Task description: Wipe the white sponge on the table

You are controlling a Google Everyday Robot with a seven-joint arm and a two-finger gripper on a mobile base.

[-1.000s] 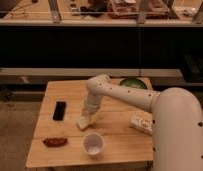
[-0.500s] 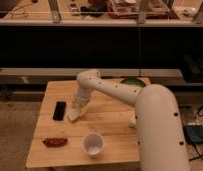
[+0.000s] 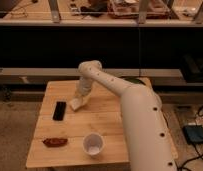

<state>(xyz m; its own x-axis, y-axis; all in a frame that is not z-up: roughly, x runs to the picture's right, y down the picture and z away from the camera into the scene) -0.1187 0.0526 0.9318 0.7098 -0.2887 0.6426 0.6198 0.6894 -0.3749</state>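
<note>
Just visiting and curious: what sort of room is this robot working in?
Probably a lab or workshop: cluttered shelves behind, cables on the floor, and a wooden table where the gripper presses a white sponge beside a phone.

The white sponge (image 3: 76, 104), a small off-white block, is pinched tilted in the closed gripper (image 3: 79, 101) against the light wooden plank table (image 3: 107, 122), toward its ten o'clock

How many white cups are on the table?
1. The white cup stands near the table's front edge. The gripper, shut on the white sponge, is farther back, and the arm may hide other things.
</note>
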